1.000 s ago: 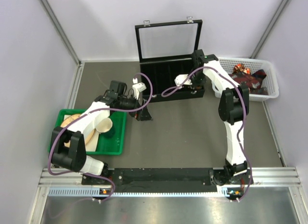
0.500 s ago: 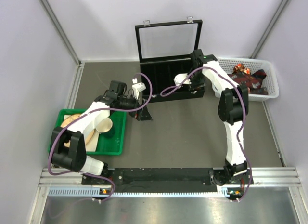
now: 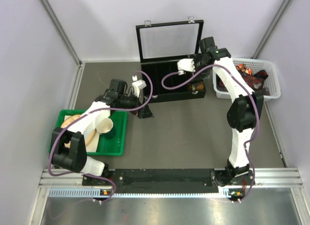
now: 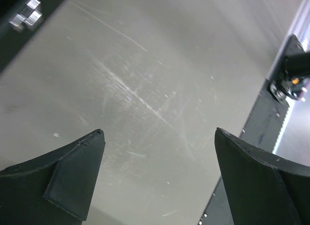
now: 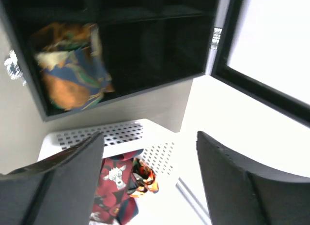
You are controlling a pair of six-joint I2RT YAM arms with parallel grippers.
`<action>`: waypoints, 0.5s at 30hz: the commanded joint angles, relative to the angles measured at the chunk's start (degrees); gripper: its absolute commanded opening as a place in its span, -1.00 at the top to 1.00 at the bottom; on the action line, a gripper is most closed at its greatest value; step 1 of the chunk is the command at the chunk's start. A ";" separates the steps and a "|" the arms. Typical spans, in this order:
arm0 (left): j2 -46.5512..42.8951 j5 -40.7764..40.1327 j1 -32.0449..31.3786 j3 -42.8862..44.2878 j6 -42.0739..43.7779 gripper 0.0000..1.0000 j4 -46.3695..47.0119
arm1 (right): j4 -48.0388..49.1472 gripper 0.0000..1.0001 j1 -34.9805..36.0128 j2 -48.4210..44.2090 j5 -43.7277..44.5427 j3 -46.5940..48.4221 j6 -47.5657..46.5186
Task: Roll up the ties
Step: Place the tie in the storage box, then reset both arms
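Rolled tie [image 5: 72,70] is stowed in case [image 5: 155,51]. Right hand [image 5: 149,135] is spread, empty; left hand [image 4: 160,133] spread, idle. Next tie [image 3: 249,79] should be fetched from basket [image 3: 272,92].

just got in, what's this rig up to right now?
Tie rolling and packing. One rolled tie sits in the right-end compartment of the open black case. The right gripper hangs open above it, holding nothing. More ties lie loose in the white basket beside the case. The left gripper is open and empty over bare table.
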 commanded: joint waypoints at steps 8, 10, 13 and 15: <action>5.53 -17.36 0.88 22.02 -3.19 -0.98 -8.25 | 15.48 -0.97 -3.53 -12.57 -5.49 4.83 45.09; 8.00 -18.24 0.88 26.51 -2.23 -0.98 -12.13 | 14.87 -0.97 -4.23 -15.39 -8.46 2.71 51.87; 9.94 -21.30 1.15 30.91 -1.70 -0.98 -14.69 | 11.37 -0.97 -4.23 -20.58 -12.24 -1.24 61.10; 10.38 -24.04 1.41 31.53 -3.88 -0.98 -13.82 | 10.57 -0.97 -4.49 -24.27 -14.44 -6.42 69.06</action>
